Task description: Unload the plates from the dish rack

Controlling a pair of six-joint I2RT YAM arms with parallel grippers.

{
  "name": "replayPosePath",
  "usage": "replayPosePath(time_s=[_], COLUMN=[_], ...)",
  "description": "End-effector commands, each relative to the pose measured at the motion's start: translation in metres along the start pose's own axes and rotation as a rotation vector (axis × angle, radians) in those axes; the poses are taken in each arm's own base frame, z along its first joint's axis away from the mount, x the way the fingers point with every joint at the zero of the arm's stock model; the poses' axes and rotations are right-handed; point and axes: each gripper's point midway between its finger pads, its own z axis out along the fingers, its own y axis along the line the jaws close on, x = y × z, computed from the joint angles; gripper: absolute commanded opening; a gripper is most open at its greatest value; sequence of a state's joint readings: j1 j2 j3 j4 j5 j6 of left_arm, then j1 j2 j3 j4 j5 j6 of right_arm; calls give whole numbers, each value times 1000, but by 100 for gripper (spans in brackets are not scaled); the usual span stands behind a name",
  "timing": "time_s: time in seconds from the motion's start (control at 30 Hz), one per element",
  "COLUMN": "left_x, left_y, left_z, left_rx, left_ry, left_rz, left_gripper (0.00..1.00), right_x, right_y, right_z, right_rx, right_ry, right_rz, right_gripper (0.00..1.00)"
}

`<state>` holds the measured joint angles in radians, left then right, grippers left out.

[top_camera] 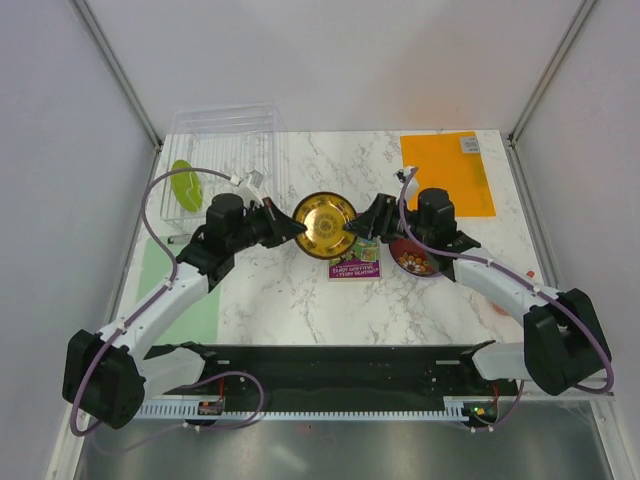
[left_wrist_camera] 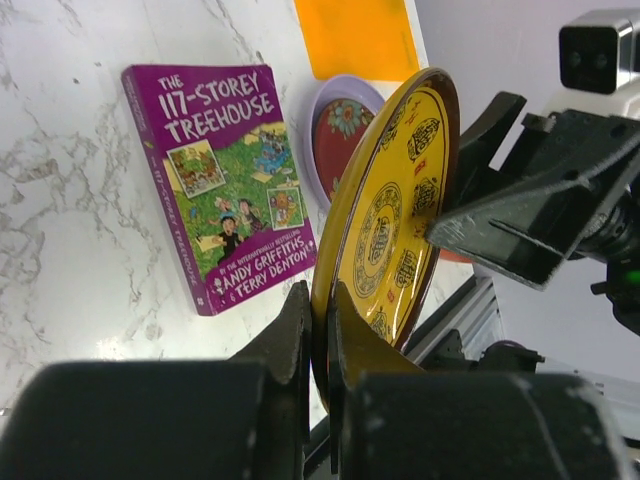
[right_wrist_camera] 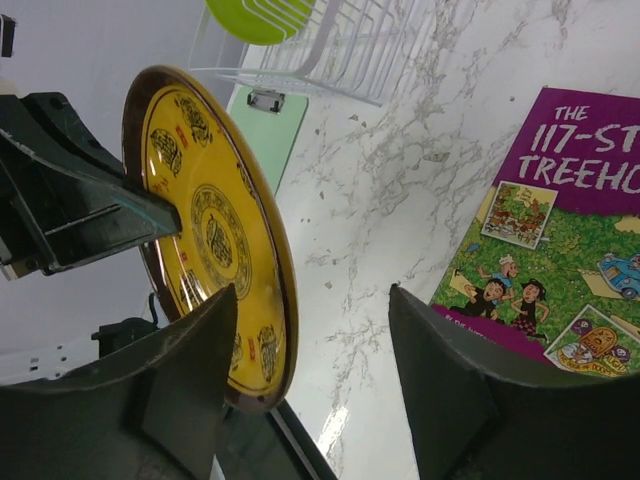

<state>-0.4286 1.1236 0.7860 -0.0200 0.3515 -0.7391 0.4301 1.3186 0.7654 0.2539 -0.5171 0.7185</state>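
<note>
The yellow plate is round and glossy gold, with dark printed medallions and a brown rim. It is held tilted, face up, above the middle of the marble surface, between the two hands. The left hand is clamped tight on its rim. The right hand gapes wide, straddling the opposite edge without closing on it.

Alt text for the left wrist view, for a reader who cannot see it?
The left gripper pinches the near rim of a yellow patterned plate held tilted, face up; the open right gripper straddles its far rim. Behind, on the marble table, lie a purple paperback and a dark red plate nested in a lavender plate, an orange mat beyond.
</note>
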Motion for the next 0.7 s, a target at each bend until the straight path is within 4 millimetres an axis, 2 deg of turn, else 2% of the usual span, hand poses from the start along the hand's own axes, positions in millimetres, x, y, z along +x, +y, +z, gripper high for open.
replayPosePath(time_s=[0.0,0.07,0.1,0.17,0.2,0.23,0.27,0.3,0.33,0.37,0.4,0.43,0.5,0.53,0.57,0.6,0.63,0.67], left_x=[1,5,8,12,15,14,13,16,12,8,15,8,3,-1,0,-1,-1,-2], left_y=[-25,-30,-34,-37,-32,-27,-23,-15,-5,-1,14,24,37,45,50,51,55,55], left_z=[2,3,4,5,7,8,8,7,7,6,2,-2,-9,-15,-18,-20,-23,-28], left_rx=[103,145,168,189,171,143,120,75,23,-5,-80,-145,-218,-266,-286,-297,-312,-317], left_ry=[-15,-5,6,32,44,37,31,43,16,-2,25,-15,-44,-67,-71,-76,-83,-96], left_rz=[-27,-18,-9,4,0,-2,12,8,15,46,41,60,99,112,127,133,141,152], left_gripper=[2,2,2,2,3,12,25,52,64,74,85,100,100,100,100,100,100,100], right_x=[-11,-8,-5,-6,-8,-11,-19,-25,-34,-45,-49,-61,-73,-75,-78,-78,-75,-75], right_y=[16,19,24,24,23,15,15,10,-13,-15,-34,-41,-58,-84,-88,-98,-120,-129], right_z=[10,12,13,14,13,12,6,2,-6,-20,-35,-46,-75,-95,-108,-118,-136,-144], right_rx=[-73,-120,-151,-152,-143,-93,-61,-15,131,179,270,313,409,489,500,528,583,592], right_ry=[-25,-25,-8,-8,-19,-31,-66,-90,-121,-158,-162,-201,-242,-256,-276,-286,-297,-304], right_rz=[-13,-5,-2,9,8,6,-17,-39,-28,-85,-67,-80,-78,-33,-29,-9,38,63], right_gripper=[61,51,33,11,0,0,0,0,0,0,0,0,0,0,0,0,0,0])
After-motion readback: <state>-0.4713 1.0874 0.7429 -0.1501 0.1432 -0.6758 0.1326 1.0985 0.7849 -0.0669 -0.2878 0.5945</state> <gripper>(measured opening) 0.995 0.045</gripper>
